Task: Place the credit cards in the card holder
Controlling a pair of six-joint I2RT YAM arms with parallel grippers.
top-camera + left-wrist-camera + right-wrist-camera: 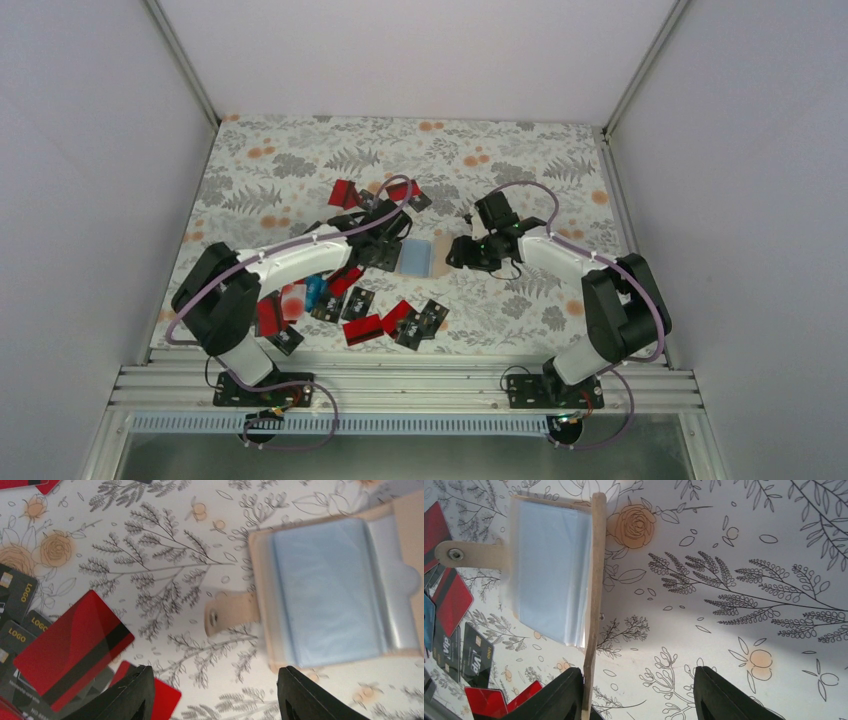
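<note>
Dark fingers of the left tool (215, 674) stand wide, holding nothing, just short of the snap tab (231, 614) on the tan, blue-pocketed folding card holder (330, 590). The right tool (636, 672), equally wide, sits beside the holder's raised cover edge (596, 580). Red and black plastic credit cards (362, 302) crowd the holder's left; flowered tabletop (560, 160) spreads on its right.

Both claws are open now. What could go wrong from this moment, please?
1. One cover of the card holder seems to stand up beside the right claw; a nudge might fold it shut.
2. The credit cards near the left claw overlap, so gripping one may drag its neighbours.
</note>
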